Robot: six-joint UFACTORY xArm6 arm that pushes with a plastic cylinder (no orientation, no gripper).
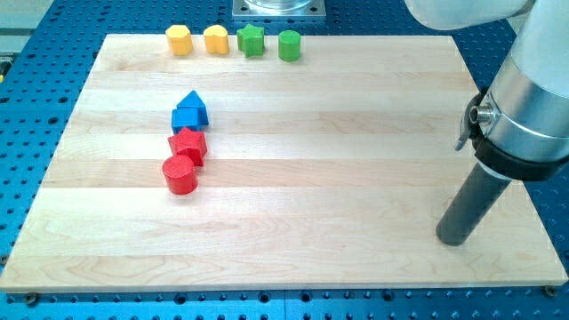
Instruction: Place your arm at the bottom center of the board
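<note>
Your arm has no pincer, so there is none to be open or closed; it ends in a dark rod, and my tip [454, 238] sits at the lower right of the pale wooden worktop [311, 160]. The bottom center is off to the left. You are only part way. Next, slide left along the bottom edge; the red round block [180, 175] is well apart.

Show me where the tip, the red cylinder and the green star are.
my tip [453, 238]: camera view, very end of the rod.
red cylinder [180, 174]: camera view, its side just under the top face.
green star [252, 40]: camera view, its top face.
</note>
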